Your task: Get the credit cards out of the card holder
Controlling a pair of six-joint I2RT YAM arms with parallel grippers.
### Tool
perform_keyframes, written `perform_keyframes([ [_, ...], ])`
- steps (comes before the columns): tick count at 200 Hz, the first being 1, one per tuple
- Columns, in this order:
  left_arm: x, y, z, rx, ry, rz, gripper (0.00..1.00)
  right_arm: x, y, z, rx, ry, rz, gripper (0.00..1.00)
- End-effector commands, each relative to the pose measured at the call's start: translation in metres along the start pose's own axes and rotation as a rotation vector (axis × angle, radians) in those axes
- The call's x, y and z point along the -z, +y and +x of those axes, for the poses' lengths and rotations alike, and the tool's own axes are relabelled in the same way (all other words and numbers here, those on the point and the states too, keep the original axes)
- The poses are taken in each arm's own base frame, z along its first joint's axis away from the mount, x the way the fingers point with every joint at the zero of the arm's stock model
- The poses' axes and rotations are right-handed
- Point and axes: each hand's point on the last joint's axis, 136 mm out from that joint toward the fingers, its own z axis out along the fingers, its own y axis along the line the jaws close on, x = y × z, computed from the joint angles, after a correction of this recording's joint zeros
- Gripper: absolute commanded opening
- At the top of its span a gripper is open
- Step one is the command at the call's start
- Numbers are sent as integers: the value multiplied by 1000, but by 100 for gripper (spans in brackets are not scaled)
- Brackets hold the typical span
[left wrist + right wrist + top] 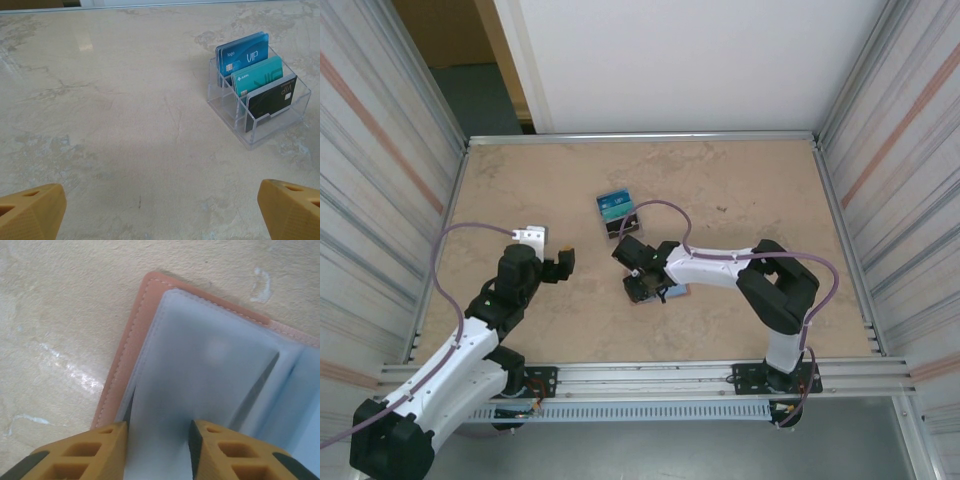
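The salmon-pink card holder [131,345] lies open on the table, its pale blue lining [215,355] facing up. My right gripper [159,429] hangs close over it with the jaws a narrow gap apart. One fingertip is at the lifted left edge of an inner sleeve and the other rests on the sleeve. Whether a credit card sits inside that sleeve is hidden. In the top view the right gripper [642,288] covers most of the card holder [674,291]. My left gripper [563,262] stands wide open over bare table [162,210].
A clear plastic stand [274,131] holds upright a blue card [245,52], a teal card [260,75] [617,210] and a black card [272,100]. It sits mid-table behind the grippers. Metal rails and corrugated walls bound the table.
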Motion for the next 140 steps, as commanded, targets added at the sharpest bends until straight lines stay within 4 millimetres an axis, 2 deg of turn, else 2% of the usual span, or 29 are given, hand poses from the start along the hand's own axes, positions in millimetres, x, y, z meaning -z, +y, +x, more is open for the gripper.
perform_keyframes([
  [1, 4, -3, -9, 10, -19, 15, 99, -1, -11, 8, -46, 25, -1, 33],
  [39, 6, -7, -14, -1, -31, 40, 99, 7, -13, 2, -53, -10, -20, 21],
  [76, 10, -16, -21, -28, -55, 68, 99, 17, -1, -4, -30, -56, -97, 8],
  [108, 13, -27, -28, -62, -86, 78, 99, 23, 14, -4, 6, -72, -155, 5],
  [140, 14, -36, -35, -89, -103, 90, 99, 27, 17, 2, 27, -73, -151, 5],
])
